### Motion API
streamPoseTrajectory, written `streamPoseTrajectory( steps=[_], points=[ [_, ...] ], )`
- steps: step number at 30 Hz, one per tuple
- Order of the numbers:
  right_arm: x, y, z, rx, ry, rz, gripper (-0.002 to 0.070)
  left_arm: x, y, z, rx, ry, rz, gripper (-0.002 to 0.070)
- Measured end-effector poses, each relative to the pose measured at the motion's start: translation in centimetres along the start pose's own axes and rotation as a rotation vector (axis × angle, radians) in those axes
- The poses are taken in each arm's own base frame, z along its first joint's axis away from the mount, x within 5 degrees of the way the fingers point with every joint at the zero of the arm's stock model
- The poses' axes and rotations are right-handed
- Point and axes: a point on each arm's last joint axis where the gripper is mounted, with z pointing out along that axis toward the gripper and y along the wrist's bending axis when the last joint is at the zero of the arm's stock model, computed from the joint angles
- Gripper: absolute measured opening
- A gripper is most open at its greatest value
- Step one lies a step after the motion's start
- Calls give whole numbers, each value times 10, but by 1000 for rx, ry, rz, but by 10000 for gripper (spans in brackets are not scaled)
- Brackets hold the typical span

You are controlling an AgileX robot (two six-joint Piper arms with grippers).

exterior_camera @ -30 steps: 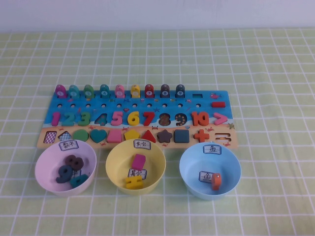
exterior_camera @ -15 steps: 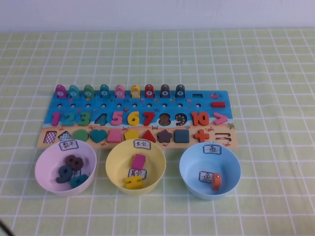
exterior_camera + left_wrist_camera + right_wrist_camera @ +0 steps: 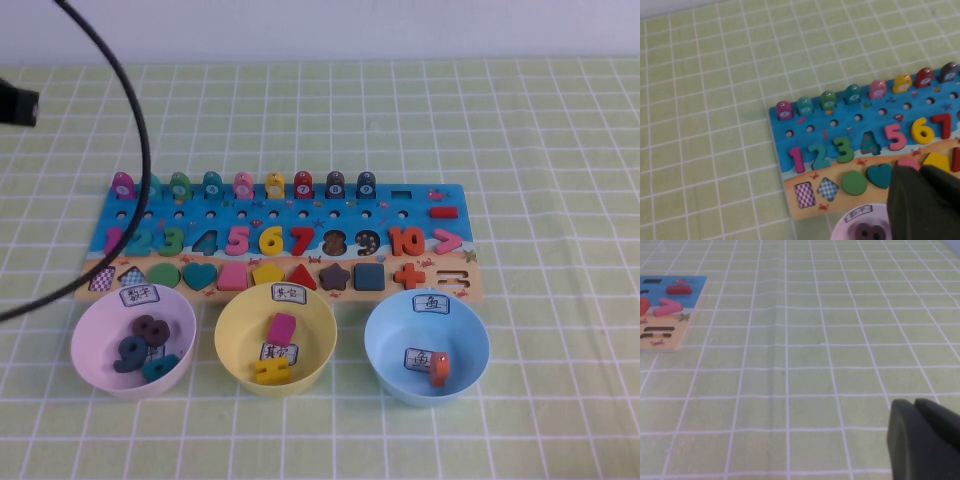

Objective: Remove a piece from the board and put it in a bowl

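The puzzle board (image 3: 420,200) lies mid-table with fish pegs, numbers and shapes in it. In front stand a lilac bowl (image 3: 100,372) with dark number pieces, a yellow bowl (image 3: 232,335) with a pink and a yellow piece, and a blue bowl (image 3: 385,350) with an orange fish. My left gripper (image 3: 922,172) is shut and empty high up, off to the left of the board, partly hiding the pink shape (image 3: 907,162) only in its wrist view. In the high view only its cable (image 3: 135,120) and a dark arm part show. My right gripper (image 3: 914,402) is shut, low over bare cloth right of the board (image 3: 670,320).
A green checked cloth (image 3: 540,130) covers the table. A dark arm part (image 3: 15,105) shows at the far left edge of the high view. The green circle (image 3: 854,183) and teal heart (image 3: 880,175) show beside my left gripper only in its wrist view.
A black cable and a dark arm part have swung into the left of the high view. The board, bowls and pieces have not moved.
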Motion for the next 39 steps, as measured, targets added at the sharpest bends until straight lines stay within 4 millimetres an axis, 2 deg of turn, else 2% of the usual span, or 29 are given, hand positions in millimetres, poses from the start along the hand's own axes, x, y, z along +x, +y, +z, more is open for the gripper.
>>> streamPoseTrajectory(
  steps=[5, 10, 13, 20, 25, 28, 35, 39],
  points=[
    [0, 0, 0, 0, 0, 0, -18, -28, 5, 36, -13, 118, 12, -5],
    [0, 0, 0, 0, 0, 0, -18, -43, 2, 76, 4, 213, 18, -5],
    [0, 0, 0, 0, 0, 0, -18, -47, -9, 98, 29, 272, 36, -5],
    [0, 0, 0, 0, 0, 0, -18, -57, -48, 151, 83, 356, 124, -5],
    [0, 0, 0, 0, 0, 0, -18, -61, -68, 187, 88, 402, 119, 9],
    [0, 0, 0, 0, 0, 0, -18, -63, -79, 210, 93, 407, 131, 72],
    [0, 0, 0, 0, 0, -1, -18, -57, -97, 256, 89, 441, 95, 362],
    [0, 0, 0, 0, 0, -1, -18, -52, -99, 278, 66, 455, 86, 403]
  ],
)
